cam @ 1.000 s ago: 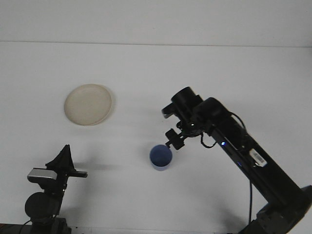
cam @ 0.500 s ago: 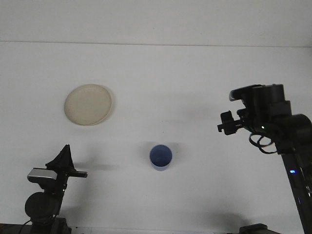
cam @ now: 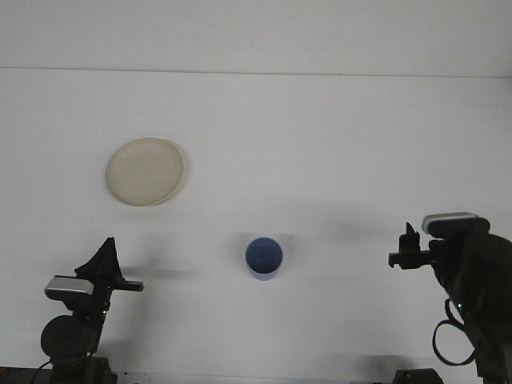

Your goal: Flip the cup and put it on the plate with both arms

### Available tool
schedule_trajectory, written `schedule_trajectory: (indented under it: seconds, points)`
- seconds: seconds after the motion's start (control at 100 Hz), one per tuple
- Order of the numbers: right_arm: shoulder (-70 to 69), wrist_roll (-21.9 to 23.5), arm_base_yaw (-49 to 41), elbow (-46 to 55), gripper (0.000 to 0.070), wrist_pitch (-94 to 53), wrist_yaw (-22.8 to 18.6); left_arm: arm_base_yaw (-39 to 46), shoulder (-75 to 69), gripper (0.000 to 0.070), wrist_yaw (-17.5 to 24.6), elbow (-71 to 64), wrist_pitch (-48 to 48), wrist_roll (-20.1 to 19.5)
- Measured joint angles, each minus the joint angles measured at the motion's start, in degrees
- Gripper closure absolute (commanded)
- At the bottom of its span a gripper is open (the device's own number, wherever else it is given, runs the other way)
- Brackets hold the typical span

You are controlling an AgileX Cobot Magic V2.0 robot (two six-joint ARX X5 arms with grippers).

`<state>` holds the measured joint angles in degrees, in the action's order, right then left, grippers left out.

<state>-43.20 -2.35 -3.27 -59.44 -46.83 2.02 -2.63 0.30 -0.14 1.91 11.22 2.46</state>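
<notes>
Withdrawn to four o'clock, the right gripper (cam: 408, 250) sits well apart from the upright blue cup (cam: 263, 258); its jaw state is unclear.

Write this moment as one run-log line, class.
cup: upright, mouth up, on table | plate: bare, far left | left gripper: idle | right gripper: clear of cup
</notes>
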Motion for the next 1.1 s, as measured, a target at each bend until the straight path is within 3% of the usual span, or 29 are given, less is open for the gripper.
schedule_trajectory:
  seconds: [0.17, 0.39, 0.54, 1.1]
  points:
    - [9.4, 0.3, 0.1, 12.4, 0.0253, 9.5, 1.6, 0.0, 0.0, 0.0689, 0.0, 0.0, 0.0, 0.0]
    - [15.7, 0.3, 0.1, 21.8, 0.0254, 26.6, -1.5, 0.0, 0.0, 0.0689, 0.0, 0.0, 0.0, 0.0]
    - [14.6, 0.3, 0.1, 23.8, 0.0254, 30.5, -3.5, 0.0, 0.0, 0.0689, 0.0, 0.0, 0.0, 0.0]
    - [14.0, 0.3, 0.1, 23.9, 0.0254, 31.3, -3.5, 0.0, 0.0, 0.0689, 0.0, 0.0, 0.0, 0.0]
